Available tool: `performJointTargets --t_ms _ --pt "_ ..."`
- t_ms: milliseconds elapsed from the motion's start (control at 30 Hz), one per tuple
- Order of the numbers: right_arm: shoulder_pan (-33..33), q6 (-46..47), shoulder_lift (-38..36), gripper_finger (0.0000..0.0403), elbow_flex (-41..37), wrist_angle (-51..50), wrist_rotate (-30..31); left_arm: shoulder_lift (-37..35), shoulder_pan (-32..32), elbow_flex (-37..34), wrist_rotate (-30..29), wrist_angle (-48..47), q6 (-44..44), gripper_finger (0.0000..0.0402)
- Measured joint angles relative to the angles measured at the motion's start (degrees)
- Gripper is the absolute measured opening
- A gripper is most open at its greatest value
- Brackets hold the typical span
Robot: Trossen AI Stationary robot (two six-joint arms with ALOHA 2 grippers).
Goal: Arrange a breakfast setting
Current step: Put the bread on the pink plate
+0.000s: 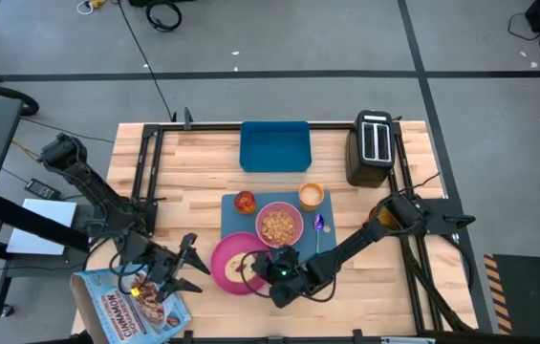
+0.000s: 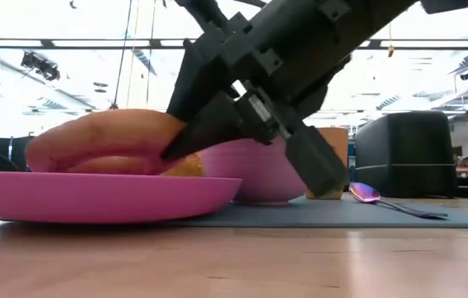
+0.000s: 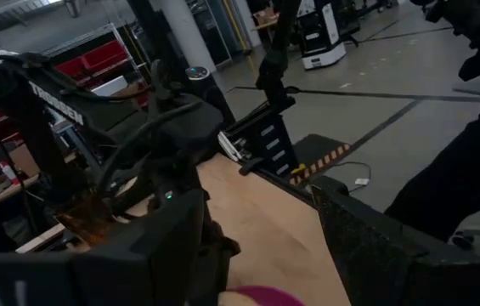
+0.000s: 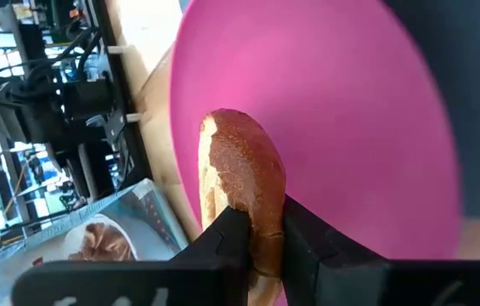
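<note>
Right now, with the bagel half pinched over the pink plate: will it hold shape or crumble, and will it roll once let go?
The bagel half stands on edge without sagging in the right gripper, so it is probably stiff. The browned crust looks dry, so a harder squeeze might chip it. Being flat, it should tip over onto the pink plate, not roll.

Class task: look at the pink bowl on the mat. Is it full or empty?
Full, or nearly. In the high view the pink bowl on the slate-blue mat is filled with light brown cereal across most of its inside. How deep it goes cannot be told.
</note>
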Motion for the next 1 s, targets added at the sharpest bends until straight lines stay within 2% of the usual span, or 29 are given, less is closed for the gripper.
performJointTargets --t_ms 267,800,1000 --pt "-1.93 -1.68 0.0 0.0059 0.0 -2.15 -3.94 0.0 -0.02 0.0 0.0 -0.18 -1.05 0.0242" --pt "-1.96 -5.74 0.0 0.0153 0.02 -1.37 -2.63 0.0 -0.04 0.0 0.0 -0.16 -2.61 0.0242" --pt "-1.49 -7.62 -0.79 0.0163 0.0 -1.97 -2.65 0.0 -0.04 0.0 0.0 -0.16 -2.61 0.0242"
